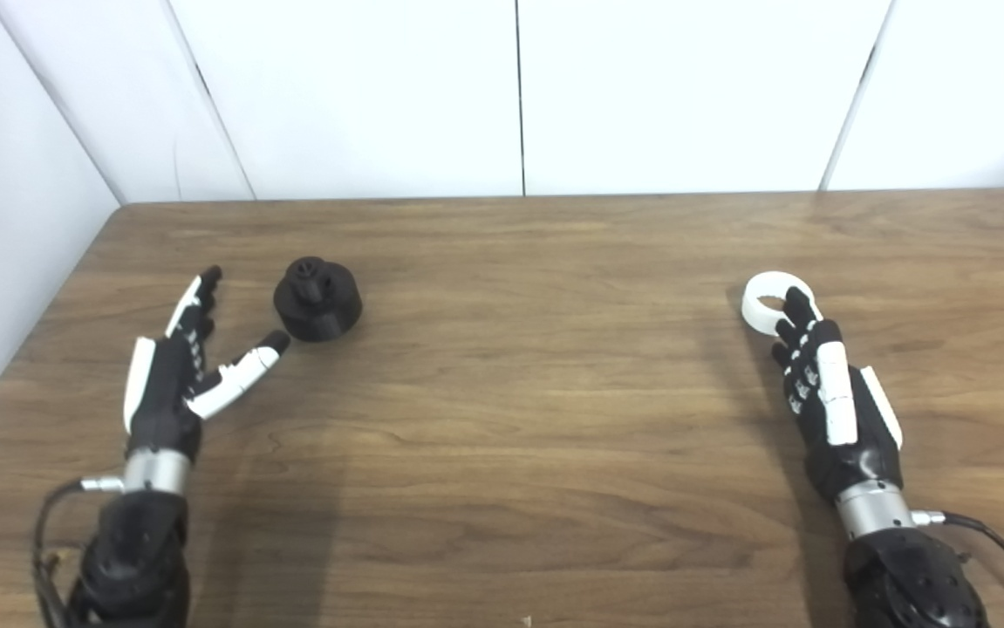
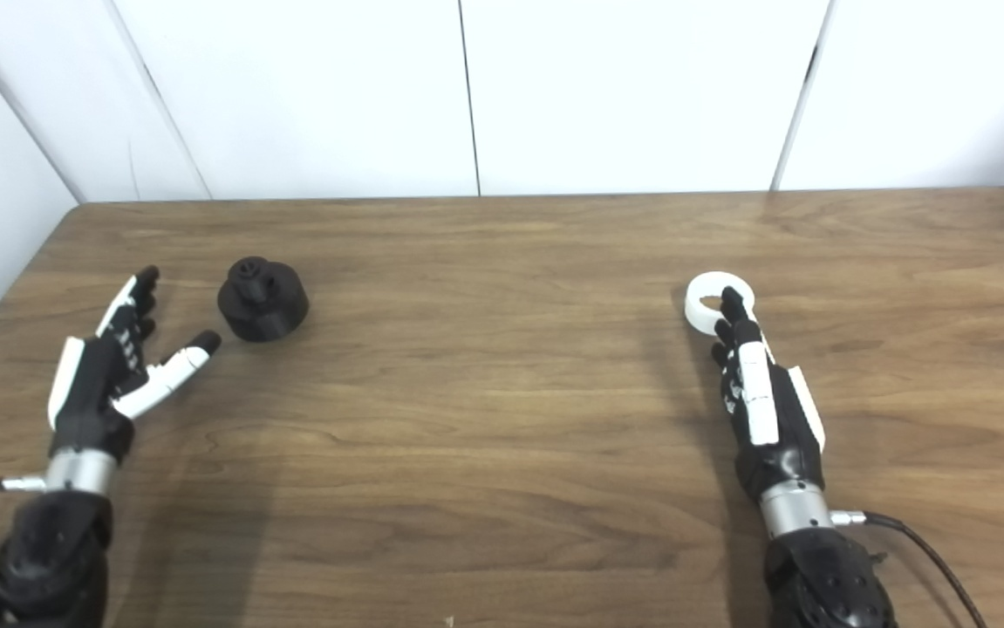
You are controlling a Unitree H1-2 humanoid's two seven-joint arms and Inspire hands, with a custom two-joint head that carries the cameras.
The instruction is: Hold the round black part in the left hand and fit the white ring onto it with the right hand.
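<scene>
- Left eye view showed a wooden table filling the lower two thirds of the frame, its far edge meeting white wall panels across the top and its left edge slanting down the left side.
- The black part sat upright in the left middle of the frame, well inside both edges, with bare wood all round it.
- The left hand lay at lower left, fingers spread wide and holding nothing; its thumb tip was just beside the part, not touching.
- The white ring lay flat at right middle.
- The right hand reached up from lower right with fingers fairly straight; fingertips overlapped the ring, but they were not gripping it.
- A broad stretch of bare wood separated the two hands.
</scene>
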